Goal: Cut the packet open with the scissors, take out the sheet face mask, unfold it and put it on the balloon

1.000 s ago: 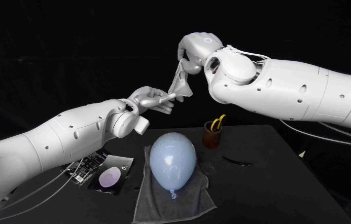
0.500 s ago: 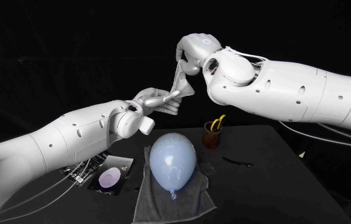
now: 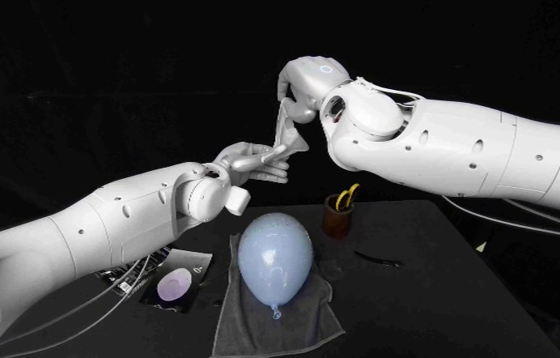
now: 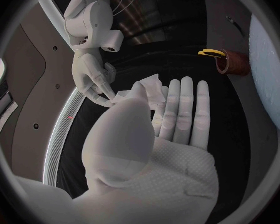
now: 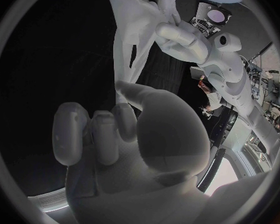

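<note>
On the table [image 3: 467, 309] left of the balloon [image 3: 275, 257] lies the packet [image 3: 177, 283]. Above the balloon, the left robot hand [image 3: 248, 161] pinches the low end of the sheet face mask [image 3: 284, 135], and the right robot hand [image 3: 306, 83] grips its top. The left wrist view, like the head view, shows the other left fingers [image 4: 185, 109] lying straight. Right of the balloon, scissors [image 3: 346, 197] stand in a cup [image 3: 338, 222].

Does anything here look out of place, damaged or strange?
Nothing is damaged. The balloon lies whole on the towel, and the scissors stand in the cup. Only a small dark piece lies loose on the table.
</note>
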You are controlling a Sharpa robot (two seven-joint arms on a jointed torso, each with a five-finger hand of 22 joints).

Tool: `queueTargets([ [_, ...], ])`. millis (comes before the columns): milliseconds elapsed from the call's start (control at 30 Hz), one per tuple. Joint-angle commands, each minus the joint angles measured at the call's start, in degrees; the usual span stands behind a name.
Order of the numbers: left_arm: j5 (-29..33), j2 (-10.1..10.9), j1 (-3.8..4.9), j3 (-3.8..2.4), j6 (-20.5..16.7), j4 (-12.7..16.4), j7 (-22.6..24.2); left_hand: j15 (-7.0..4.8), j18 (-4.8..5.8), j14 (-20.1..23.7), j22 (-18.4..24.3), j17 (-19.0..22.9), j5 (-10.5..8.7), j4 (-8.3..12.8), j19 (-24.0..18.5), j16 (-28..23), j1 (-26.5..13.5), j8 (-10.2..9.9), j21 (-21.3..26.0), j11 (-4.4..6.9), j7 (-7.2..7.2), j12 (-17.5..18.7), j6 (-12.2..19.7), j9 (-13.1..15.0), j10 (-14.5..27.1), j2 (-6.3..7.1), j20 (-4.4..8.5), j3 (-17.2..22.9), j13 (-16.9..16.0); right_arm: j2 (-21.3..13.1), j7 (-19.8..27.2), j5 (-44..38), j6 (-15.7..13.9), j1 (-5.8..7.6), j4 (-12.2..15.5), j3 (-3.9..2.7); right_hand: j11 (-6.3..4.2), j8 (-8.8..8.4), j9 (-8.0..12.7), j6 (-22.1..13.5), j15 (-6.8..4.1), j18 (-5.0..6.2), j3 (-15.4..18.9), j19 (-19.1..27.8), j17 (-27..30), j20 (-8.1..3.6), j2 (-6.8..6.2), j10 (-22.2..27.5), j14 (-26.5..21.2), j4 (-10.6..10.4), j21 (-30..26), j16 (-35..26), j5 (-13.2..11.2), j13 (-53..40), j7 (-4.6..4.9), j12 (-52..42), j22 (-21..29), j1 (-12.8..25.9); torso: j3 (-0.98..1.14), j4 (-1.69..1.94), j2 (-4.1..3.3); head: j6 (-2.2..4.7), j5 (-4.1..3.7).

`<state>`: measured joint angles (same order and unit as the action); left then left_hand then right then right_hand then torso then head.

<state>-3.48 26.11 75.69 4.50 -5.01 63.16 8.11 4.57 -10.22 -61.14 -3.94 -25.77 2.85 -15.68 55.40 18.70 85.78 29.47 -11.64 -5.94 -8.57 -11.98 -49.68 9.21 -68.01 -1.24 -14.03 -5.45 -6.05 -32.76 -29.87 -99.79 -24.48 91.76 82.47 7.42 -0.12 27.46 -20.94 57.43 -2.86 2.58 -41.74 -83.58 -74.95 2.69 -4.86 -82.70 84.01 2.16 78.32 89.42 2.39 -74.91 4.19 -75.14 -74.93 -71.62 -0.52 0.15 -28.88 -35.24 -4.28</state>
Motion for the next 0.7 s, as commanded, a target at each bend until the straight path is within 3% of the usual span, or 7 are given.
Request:
queueTargets([
  [33, 2.08, -0.16, 0.00, -0.08, -0.98, 0.11, 1.51, -0.99, -0.40, 0.03, 0.00, -0.15, -0.02, 1.51, 0.68, 0.37, 6.33, -0.08, 0.35, 1.03, 0.84, -0.50, -1.87, 0.05, -0.86, -2.15, 0.09, 2.83, 0.01, 0.00, -0.51, -0.36, -0.25, 0.00, -0.04, -0.06, 0.10, 0.19, -2.07, 0.57, -0.56, -0.36, -0.34, -2.74, -14.17, 0.02, -0.12, -0.28, 5.79, -0.09, 0.28, 0.17, 0.39, -2.11, 0.26, -0.26, -12.14, -0.09, 0.01, 0.01, 0.01, -0.07, 0.04],
  [100, 1.79, -0.10, 0.00, -0.08, -0.96, 0.13, 1.69, -1.13, -0.40, 0.12, -0.03, -0.21, -0.03, 2.09, 0.83, 0.44, 9.00, 0.18, 0.37, 1.46, 1.30, -0.69, -3.27, 0.19, -1.82, -2.69, 0.23, 4.08, -0.02, 0.02, -0.50, -0.40, -0.11, -0.01, -0.26, -0.06, 0.10, 0.19, -2.07, 0.57, -0.56, -0.36, -0.34, -2.74, -14.17, 0.02, -0.12, -0.28, 5.79, -0.09, 0.28, 0.17, 0.39, -2.11, 0.26, -0.26, -12.14, -0.09, 0.02, 0.04, 0.02, -0.06, 0.04],
  [133, 1.61, -0.03, 0.00, -0.08, -0.96, 0.17, 1.81, -1.42, -0.41, 0.10, -0.12, -0.19, -0.04, 3.88, 1.06, 0.44, 12.52, 1.05, 0.27, 1.98, 1.47, -1.18, -5.24, 0.66, -3.38, -3.04, 0.64, 5.99, -0.19, 0.02, -0.50, -0.37, -0.06, -0.03, -0.42, -0.06, 0.10, 0.19, -2.07, 0.57, -0.56, -0.36, -0.34, -2.74, -14.17, 0.02, -0.12, -0.28, 5.79, -0.09, 0.28, 0.17, 0.39, -2.11, 0.26, -0.26, -12.14, -0.09, 0.02, 0.04, 0.03, -0.04, 0.04],
  [200, 1.23, 0.19, -0.01, -0.08, -0.91, 0.33, 2.04, -1.61, -0.41, -0.63, -0.33, -0.24, -0.04, 4.02, 1.67, 0.77, 13.38, 1.10, -0.14, 2.07, 1.35, -1.28, -5.59, 0.85, -4.34, -2.90, 1.08, 6.97, -0.22, 0.02, -0.50, -0.24, 0.05, -0.07, -0.74, -0.05, 0.10, 0.19, -2.07, 0.57, -0.56, -0.36, -0.34, -2.74, -14.17, 0.02, -0.12, -0.28, 5.79, -0.09, 0.28, 0.17, 0.39, -2.11, 0.26, -0.26, -12.14, -0.09, 0.04, 0.02, 0.06, -0.07, 0.02],
  [433, -0.85, 2.03, 0.00, -0.19, -0.87, 1.28, 2.97, -1.87, -0.30, -1.26, -0.62, -0.18, -0.02, 3.74, 2.20, 1.03, 14.05, 1.02, -0.73, 2.17, 1.26, -1.02, -5.86, 1.24, -5.28, -2.18, 1.71, 8.84, -0.16, -0.30, -0.42, 0.17, 0.57, -0.39, -1.54, -0.03, 0.09, 0.20, -2.07, 0.58, -0.58, -0.36, -0.43, -2.75, -14.20, 0.00, -0.14, -0.28, 5.79, -0.09, 0.30, 0.19, 0.39, -2.10, 0.26, -0.23, -12.15, -0.08, 0.03, 0.01, 0.03, -0.18, -0.04],
  [700, -6.90, 6.21, 0.42, -0.40, 1.69, 3.08, 2.38, -1.98, -0.16, -2.02, -0.78, -0.59, -0.05, 2.69, 2.13, 2.03, 13.14, 0.93, -1.06, 2.29, 1.35, -1.45, -6.06, 1.77, -6.49, -0.94, 1.65, 10.47, -0.53, -1.64, 0.05, 1.18, 0.92, -1.46, -2.02, 0.05, 0.08, 0.21, -2.07, 0.59, -0.58, -0.35, -0.48, -2.72, -14.19, -0.01, -0.17, -0.30, 5.79, -0.10, 0.22, 0.18, 0.39, -2.12, 0.26, -0.24, -12.13, -0.06, 0.10, 0.08, 0.08, -0.28, -0.09],
])
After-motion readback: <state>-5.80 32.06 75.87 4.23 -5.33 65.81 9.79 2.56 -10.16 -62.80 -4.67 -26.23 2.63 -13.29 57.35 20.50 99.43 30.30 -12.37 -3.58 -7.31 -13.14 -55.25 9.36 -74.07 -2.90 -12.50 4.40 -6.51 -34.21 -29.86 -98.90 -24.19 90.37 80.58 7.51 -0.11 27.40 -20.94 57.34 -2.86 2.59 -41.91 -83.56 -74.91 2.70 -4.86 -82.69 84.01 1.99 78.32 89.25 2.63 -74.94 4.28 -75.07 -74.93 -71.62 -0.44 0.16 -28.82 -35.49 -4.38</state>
